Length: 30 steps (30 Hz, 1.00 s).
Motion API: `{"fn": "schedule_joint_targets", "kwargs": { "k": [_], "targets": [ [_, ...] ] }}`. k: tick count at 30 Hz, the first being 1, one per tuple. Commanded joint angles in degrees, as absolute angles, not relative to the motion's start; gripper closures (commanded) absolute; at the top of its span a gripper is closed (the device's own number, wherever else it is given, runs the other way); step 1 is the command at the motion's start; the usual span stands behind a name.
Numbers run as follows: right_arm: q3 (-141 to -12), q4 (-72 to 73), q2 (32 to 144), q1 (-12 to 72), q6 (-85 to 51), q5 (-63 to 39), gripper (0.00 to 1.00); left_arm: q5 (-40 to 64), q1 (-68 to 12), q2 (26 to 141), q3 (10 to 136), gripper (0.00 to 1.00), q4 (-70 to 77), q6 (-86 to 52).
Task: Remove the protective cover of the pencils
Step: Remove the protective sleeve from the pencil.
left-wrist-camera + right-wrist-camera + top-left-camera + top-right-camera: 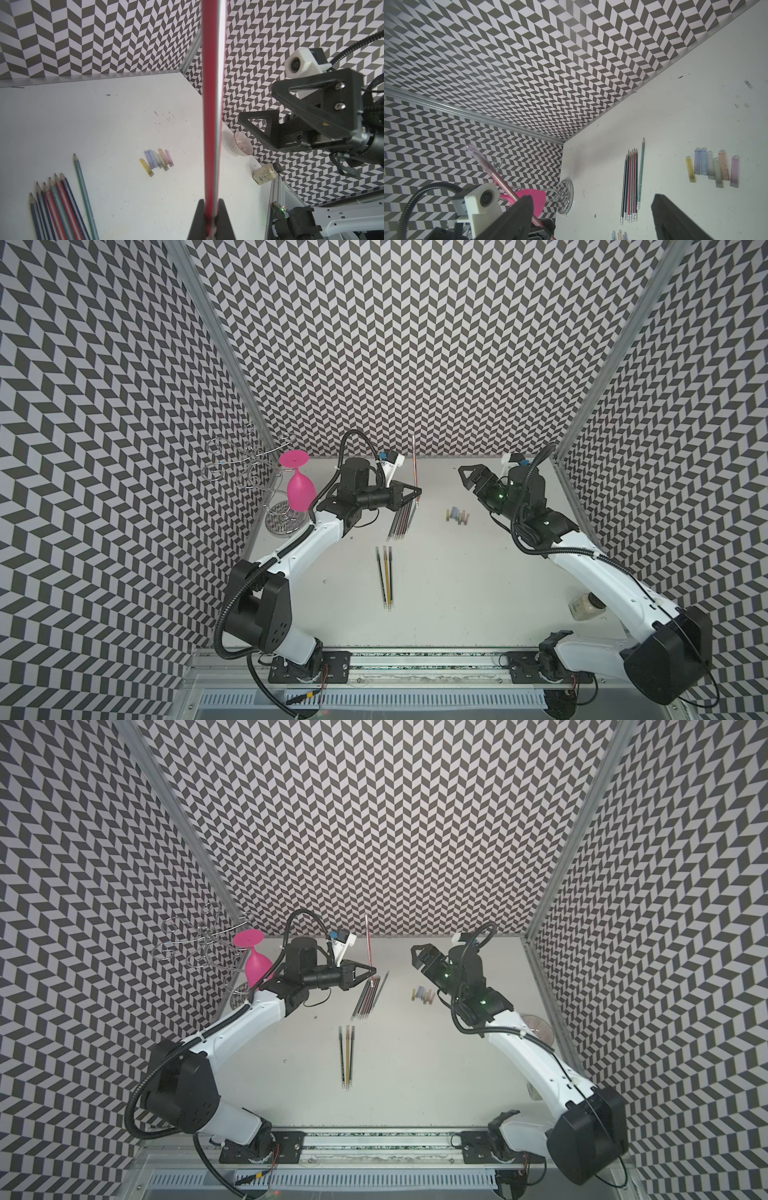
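With the table (457, 605) in a top view read as a clock face, back wall at twelve, the left claw (417, 492) stood at about twelve o'clock. It was clamped tight on the lower shaft of a pink pencil (414, 464) held nearly upright. The right wrist view showed the pencil's clear cap (477, 154) still seated over the raised tip. The right claw (466, 477) hung at one o'clock, its jaws spread wide and empty, apart from the pencil. A fan of bared pencils (401, 522) lay on the table close by the left claw, toward eleven. Three pencils (385, 576), apparently still capped, lay near seven, and the loose caps (457, 516) sat clustered at two. The held pencil looked light, thin and stiff, but long enough to lever in the grip and brittle at its lead. Its cap looked like smooth, slippery plastic, small and probably kept on by friction alone. The sensible hold was squarely across the cap's middle, pulling straight along the shaft. A sideways tug would likely swing the pencil or snap the point, and too hard a pinch might bind the cap.
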State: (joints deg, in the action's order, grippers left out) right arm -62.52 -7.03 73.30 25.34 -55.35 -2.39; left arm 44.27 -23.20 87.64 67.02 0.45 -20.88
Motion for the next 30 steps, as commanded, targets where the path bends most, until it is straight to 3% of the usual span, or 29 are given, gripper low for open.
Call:
{"fn": "schedule_joint_targets", "kwargs": {
  "k": [1,12,25,30],
  "targets": [
    [-64.5,-2.6,75.3,25.3,-57.1,-4.2,0.08,46.4,-22.9,87.3,66.3,1.00,3.2,-22.2],
    [-64.5,-0.7,73.4,25.5,-58.0,-7.5,0.09,45.4,-22.9,84.8,66.1,1.00,2.9,-21.9],
    [-54.0,0.8,72.1,16.7,-42.1,8.4,0.06,43.1,-22.4,84.0,65.8,1.00,2.3,-19.7],
    [-48.2,9.6,74.4,16.6,-40.5,6.7,0.11,42.7,-21.1,88.8,64.8,1.00,1.7,-14.7]
  ]
}}
